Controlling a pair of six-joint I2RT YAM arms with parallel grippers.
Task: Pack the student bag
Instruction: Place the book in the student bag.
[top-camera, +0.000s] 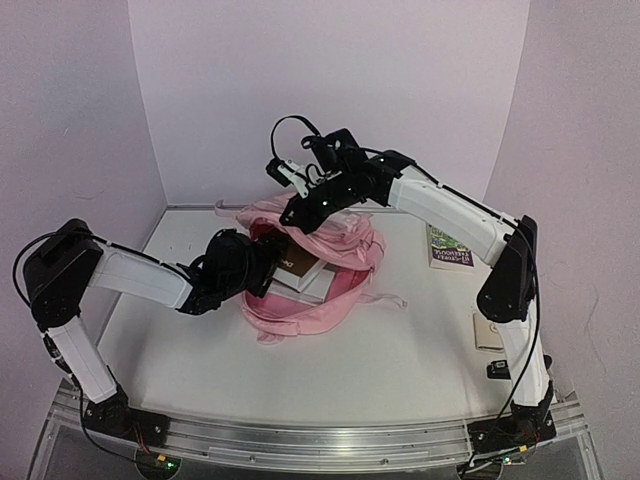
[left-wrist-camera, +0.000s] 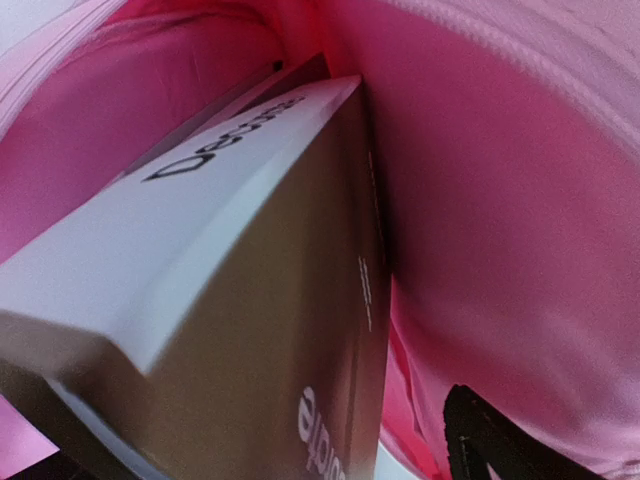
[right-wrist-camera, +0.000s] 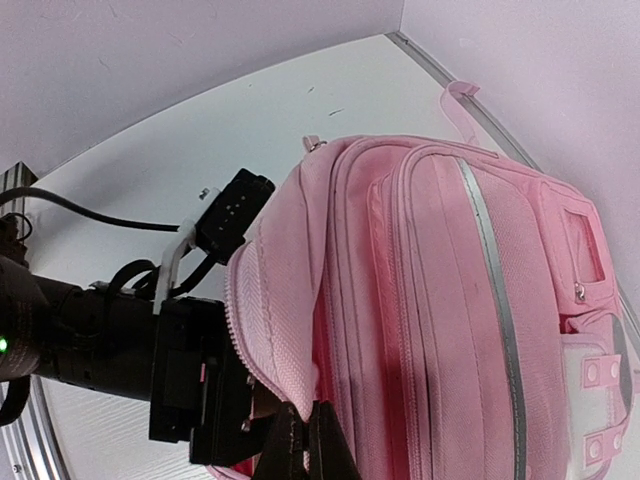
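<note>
At the open mouth of the large soft pink fabric backpack (right-wrist-camera: 450, 300), my right fingers (right-wrist-camera: 325, 450) are clenched on its zipper lip and hold it up. My left fingers (left-wrist-camera: 478, 440) sit inside, beside a flat white-and-brown cardboard box (left-wrist-camera: 200, 280); whether they grip it I cannot tell. I judge the box only partly in. The backpack lies in the middle of the counter (top-camera: 380, 370); a thin green-and-white book (top-camera: 448, 247) waits outside.

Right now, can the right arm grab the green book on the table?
Probably not yet. The right gripper is shut on the rim of the student bag, holding it open. The green book lies uncovered beside that arm, so letting go should free the way.
</note>
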